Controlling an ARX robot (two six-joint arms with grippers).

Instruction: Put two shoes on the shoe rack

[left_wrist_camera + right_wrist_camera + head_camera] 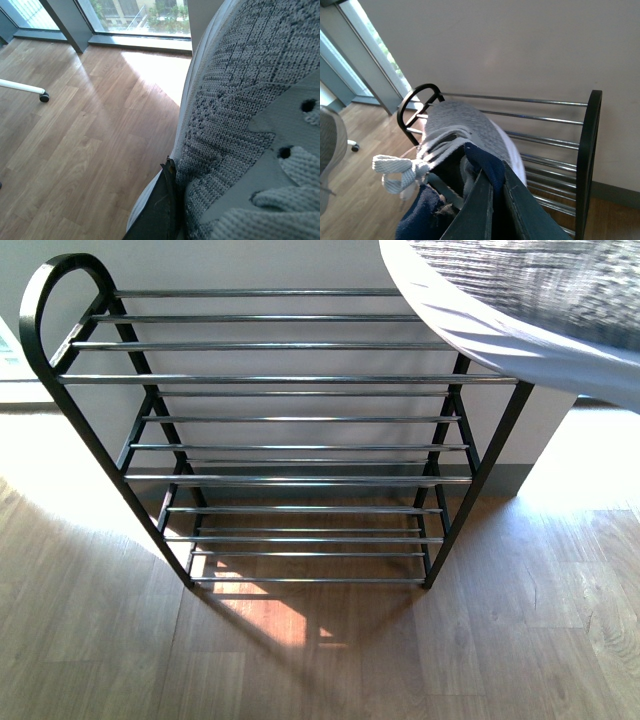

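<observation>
The shoe rack (290,380), a black frame with tiers of chrome rails, stands against the wall in the front view. A grey knit sneaker (500,310) with a white sole hangs close to the camera at the upper right, over the rack's right end. My left gripper (172,172) is shut on a grey knit sneaker (235,100); only one dark finger (160,210) shows against the knit. My right gripper (496,167) is shut on the navy lining of a grey knit sneaker (465,125), whose white laces (395,170) dangle. That sneaker is held above the shoe rack (545,120).
Wooden floor (320,660) spreads in front of the rack, with a sunlit patch under it. A white chair leg with a caster (44,97) stands near the floor-length windows (135,15). The sneaker in my left gripper is beside the rack's looped end.
</observation>
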